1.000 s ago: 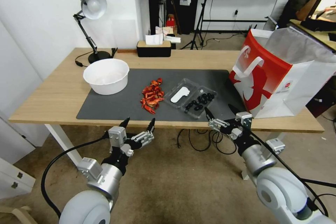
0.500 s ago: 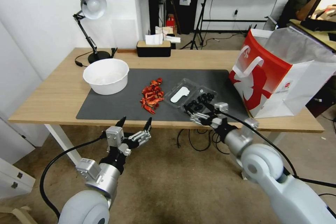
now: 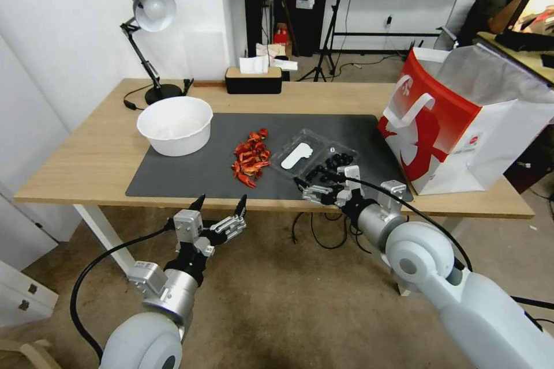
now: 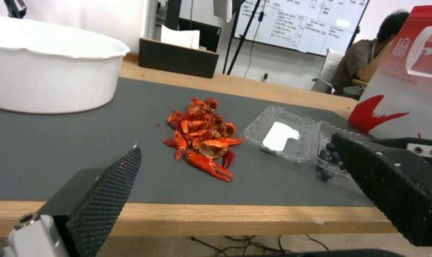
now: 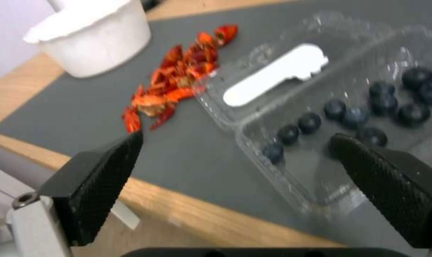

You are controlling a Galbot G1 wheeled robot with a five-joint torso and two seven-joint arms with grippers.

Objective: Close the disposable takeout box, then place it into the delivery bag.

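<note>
The disposable takeout box (image 3: 314, 161) lies open on the dark mat (image 3: 190, 167), near the delivery bag (image 3: 461, 121). My right gripper (image 3: 314, 183) hovers at its near edge, fingers spread wide. My left gripper (image 3: 219, 204) waits above the level of the surface, fingers apart.

Delivery bag (image 3: 461, 127): far side cut off by the head view's right edge; interior not visible; in the left wrist view (image 4: 406, 82) its top and far side run out of frame.

Disposable takeout box (image 3: 314, 161): near corner hidden behind the right gripper (image 3: 316, 180); in the right wrist view (image 5: 320, 107) blurred, far end cut off.

White bowl (image 4: 44, 71): cropped by the left wrist view's edge; contents cannot be told.
</note>
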